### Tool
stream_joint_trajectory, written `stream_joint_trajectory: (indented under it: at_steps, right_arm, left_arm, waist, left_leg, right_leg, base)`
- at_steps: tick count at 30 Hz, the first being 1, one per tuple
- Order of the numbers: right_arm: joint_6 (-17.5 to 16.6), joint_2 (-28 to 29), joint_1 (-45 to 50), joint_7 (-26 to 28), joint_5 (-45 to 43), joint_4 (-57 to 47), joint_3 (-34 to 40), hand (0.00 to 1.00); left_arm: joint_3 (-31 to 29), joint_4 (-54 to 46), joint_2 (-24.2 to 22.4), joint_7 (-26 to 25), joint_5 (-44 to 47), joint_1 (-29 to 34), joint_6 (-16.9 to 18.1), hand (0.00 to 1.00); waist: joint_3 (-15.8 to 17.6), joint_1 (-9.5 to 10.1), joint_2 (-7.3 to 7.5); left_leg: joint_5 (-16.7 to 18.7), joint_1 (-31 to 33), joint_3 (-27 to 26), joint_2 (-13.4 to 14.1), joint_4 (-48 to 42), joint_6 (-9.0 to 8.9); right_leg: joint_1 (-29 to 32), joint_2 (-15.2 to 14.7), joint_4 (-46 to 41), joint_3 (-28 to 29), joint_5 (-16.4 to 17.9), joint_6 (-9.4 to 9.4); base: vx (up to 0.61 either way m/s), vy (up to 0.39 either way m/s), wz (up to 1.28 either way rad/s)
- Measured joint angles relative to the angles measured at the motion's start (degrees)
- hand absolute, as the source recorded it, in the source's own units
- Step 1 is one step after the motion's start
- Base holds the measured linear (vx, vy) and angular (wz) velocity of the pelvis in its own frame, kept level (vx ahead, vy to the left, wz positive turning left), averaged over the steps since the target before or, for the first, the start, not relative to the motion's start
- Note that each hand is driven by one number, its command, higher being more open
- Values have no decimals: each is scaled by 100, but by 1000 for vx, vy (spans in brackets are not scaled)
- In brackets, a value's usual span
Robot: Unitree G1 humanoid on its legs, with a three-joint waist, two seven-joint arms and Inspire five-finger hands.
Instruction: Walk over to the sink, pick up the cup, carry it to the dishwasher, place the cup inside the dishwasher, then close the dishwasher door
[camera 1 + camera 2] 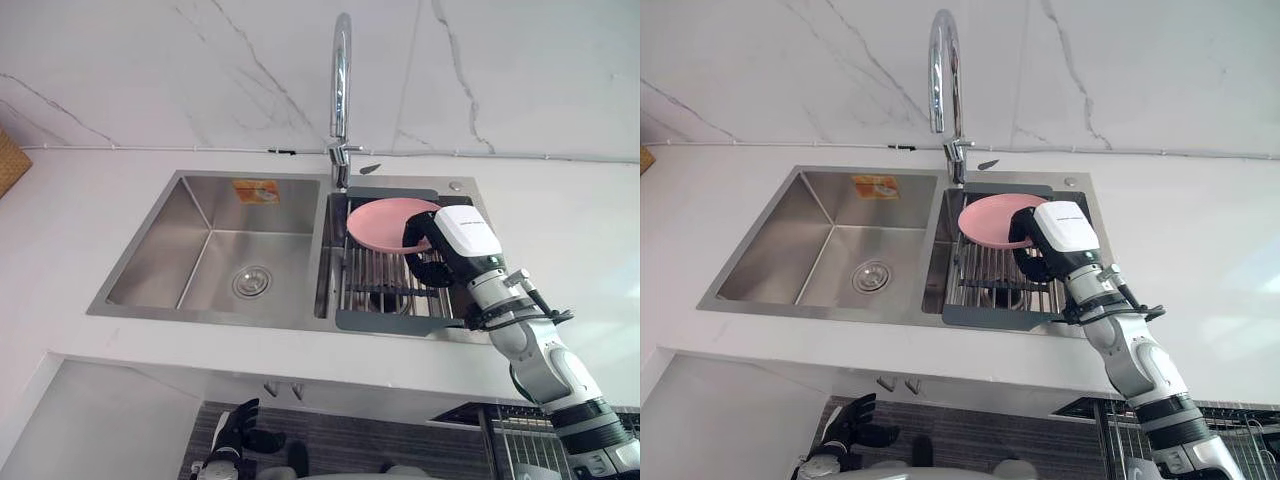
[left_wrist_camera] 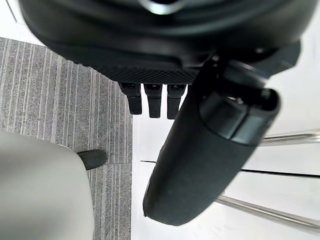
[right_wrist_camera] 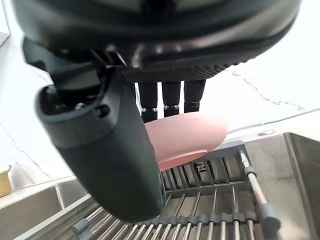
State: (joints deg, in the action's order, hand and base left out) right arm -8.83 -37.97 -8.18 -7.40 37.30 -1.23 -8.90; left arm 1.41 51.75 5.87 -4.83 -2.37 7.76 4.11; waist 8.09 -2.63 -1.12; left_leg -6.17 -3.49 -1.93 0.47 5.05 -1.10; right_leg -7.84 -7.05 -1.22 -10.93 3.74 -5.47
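Hovering over the rack (image 1: 372,272), right hand (image 1: 455,240) curled, pink dish (image 1: 385,222) in its grip (image 3: 171,97).

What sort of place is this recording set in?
Probably a kitchen: a double-bowl steel sink with a tap set in a white counter, and a pink dish held above a drying rack over the right bowl.

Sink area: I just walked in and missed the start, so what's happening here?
The robot's right hand reaches over the drying rack in the right basin of the sink. Its fingers are curled at the rim of a pink dish and are gripping it. The dish is held above the rack. The left hand hangs open, low near the floor.
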Motion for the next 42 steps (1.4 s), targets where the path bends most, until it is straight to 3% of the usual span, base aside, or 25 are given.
stream_joint_trajectory:
  at_steps: [7, 18, 28, 33, 35, 36, 38, 42]
  right_arm:
    - [-28, 16, 452, -6, -25, -661, 293, 30]
    - [2, 1516, 1359, -399, -473, -1921, 1642, 30]
    - [58, 1849, 1797, -466, -625, -2175, 2085, 30]
    - [45, 1848, 1760, -655, -668, -2504, 2252, 30]
    - [45, 1831, 1709, -658, -675, -2474, 2248, 30]
    - [49, 1788, 1676, -658, -676, -2439, 2247, 30]
    - [70, 1803, 1741, -664, -673, -2405, 2258, 30]
    - [155, 1818, 1794, -667, -619, -2303, 2277, 30]
  left_arm:
    - [-8, 27, -9, -12, 0, -5, -17, 90]
    - [-30, 231, -35, -23, -4, -48, -74, 90]
    - [37, 240, -33, -23, -4, -77, -125, 90]
    - [37, 234, -70, -23, 3, -180, -129, 90]
    - [23, 216, -94, -25, 17, -203, -128, 90]
    - [21, 228, -142, -43, 20, -206, -129, 90]
    - [17, 274, -176, -90, 25, -193, -170, 90]
    - [-45, 298, -194, -168, 76, -186, -212, 90]
  waist:
    - [-4, -32, -5]
    - [-52, -152, -17]
    - [-86, -155, -4]
    - [-30, -140, -38]
    - [-12, -117, -40]
    - [13, -107, -106]
    - [13, -196, -165]
    - [63, -286, -109]
  left_leg:
    - [6, -113, -11, 18, -4, -6]
    - [102, -346, -368, 109, 28, -87]
    - [85, -212, -368, 188, -107, -63]
    - [443, 415, -272, 286, -954, -156]
    - [712, 590, 116, 278, -1378, -195]
    - [1020, 688, 434, 280, -1727, -216]
    - [1131, 633, 330, 269, -1705, -252]
    - [1037, 541, -235, 166, -1505, -94]
  right_leg:
    - [-117, 13, -6, 28, -11, -4]
    - [-133, 49, 9, 378, 16, 39]
    - [-84, 129, 26, 415, -69, 107]
    - [293, 176, -212, 424, -55, 172]
    - [488, 177, -356, 586, -24, 203]
    - [569, 244, -422, 739, -10, 186]
    - [615, 220, -473, 935, 0, 135]
    - [971, 141, -563, 1551, -151, -8]
  base:
    - [0, 0, 0]
    - [-59, -4, -18]
    - [3, -17, -2]
    - [-39, -21, 0]
    - [-27, -3, -46]
    - [-3, 15, -60]
    - [-32, 63, -56]
    - [-37, 95, -67]
